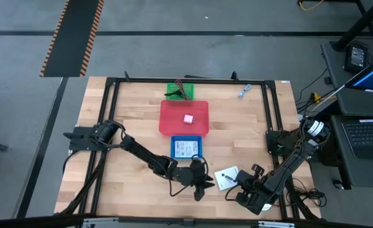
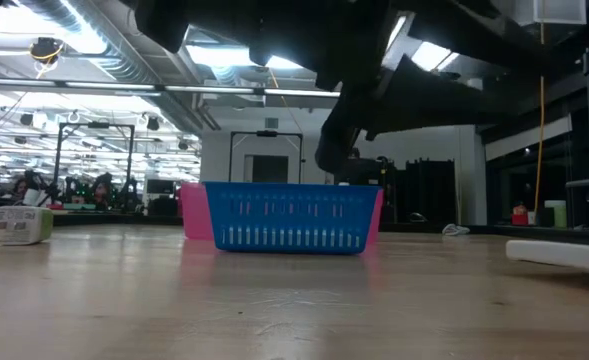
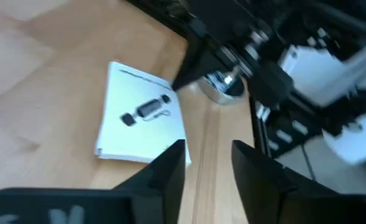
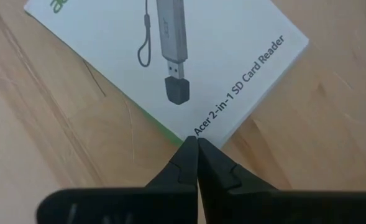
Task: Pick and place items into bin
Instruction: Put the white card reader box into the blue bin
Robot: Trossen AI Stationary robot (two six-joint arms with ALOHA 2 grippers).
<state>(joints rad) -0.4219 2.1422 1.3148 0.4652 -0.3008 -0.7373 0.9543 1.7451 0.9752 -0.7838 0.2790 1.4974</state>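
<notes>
A white printed card (image 1: pixel 226 177) lies flat on the wooden table near its near edge; the right wrist view shows its card-reader print (image 4: pixel 170 56). My right gripper (image 4: pixel 197 144) is shut, its tips at the card's edge. My left gripper (image 3: pixel 209 163) is open and hovers beside the same card (image 3: pixel 142 115), touching nothing. A second card lies in the blue basket (image 1: pixel 186 147). The pink cube (image 1: pixel 188 118) sits in the red bin (image 1: pixel 173 114). A dark red cord loop (image 1: pixel 181 92) rests on a green piece. The blue-grey piece (image 1: pixel 244 90) lies by the far edge. My right gripper's shut fingertips (image 4: pixel 189 155) come slanting down at the card's edge (image 4: pixel 198 127), beside the printed lettering. I cannot tell whether they touch the card or stand just off it. The card lies flat on the table.
The blue basket (image 2: pixel 292 218) stands in front of the pink bin (image 2: pixel 189 210) at the table's middle. A black frame rail (image 1: pixel 271 120) runs around the table. Both arms crowd the near edge. Bare wood shows on the left (image 1: pixel 104 107) and far right.
</notes>
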